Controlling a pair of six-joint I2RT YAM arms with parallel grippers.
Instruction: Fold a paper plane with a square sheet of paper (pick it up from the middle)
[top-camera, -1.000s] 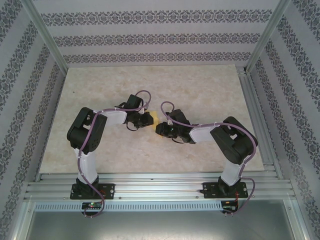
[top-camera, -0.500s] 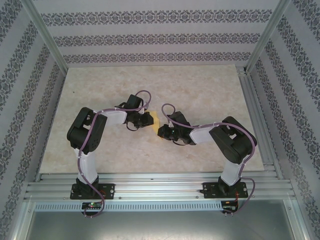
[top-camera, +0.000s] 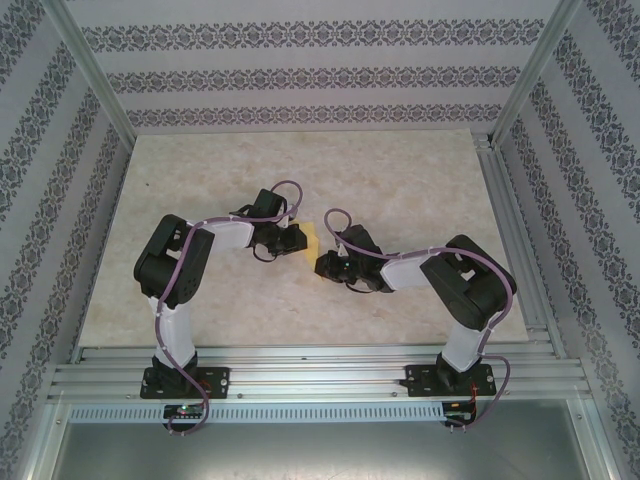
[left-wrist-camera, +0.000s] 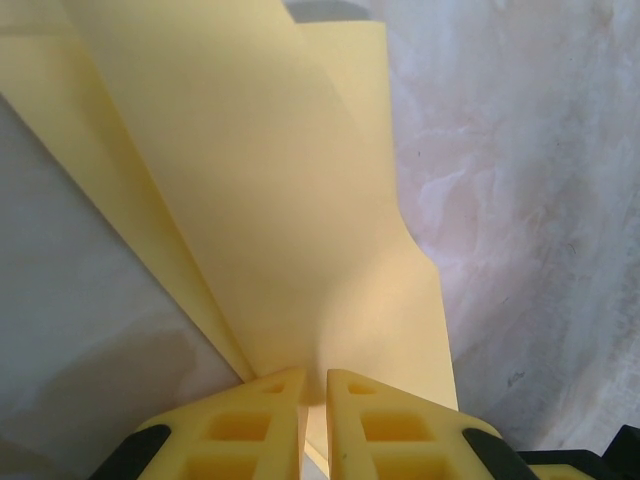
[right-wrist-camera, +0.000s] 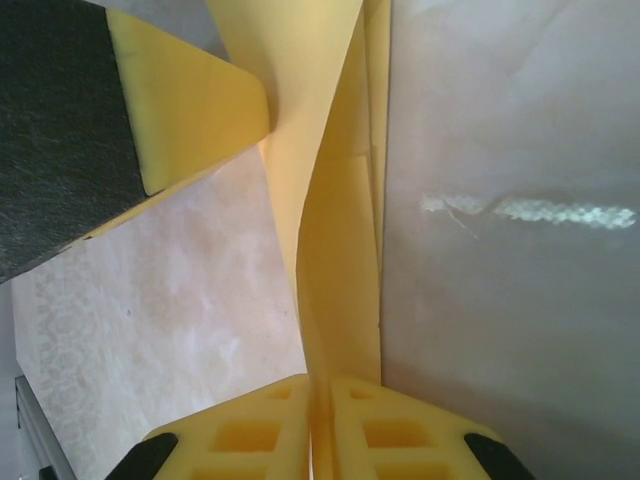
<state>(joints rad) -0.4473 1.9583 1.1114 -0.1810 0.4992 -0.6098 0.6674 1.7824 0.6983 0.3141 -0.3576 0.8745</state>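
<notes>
While L tool (left-wrist-camera: 315, 400) presses & R tool (right-wrist-camera: 320, 400) clamps paper (left-wrist-camera: 290, 200), hold it taut.
Match heights, no twist, or crease prob. skews.

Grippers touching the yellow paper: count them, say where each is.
2. The left gripper presses on the yellow paper from the left; the right gripper holds it from the right.

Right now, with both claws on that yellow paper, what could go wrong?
The left gripper presses and the right gripper pinches the folded yellow paper close together. If they pull apart, the thin sheet might tear. It bows in the right wrist view, so a crease could land crooked.
</notes>
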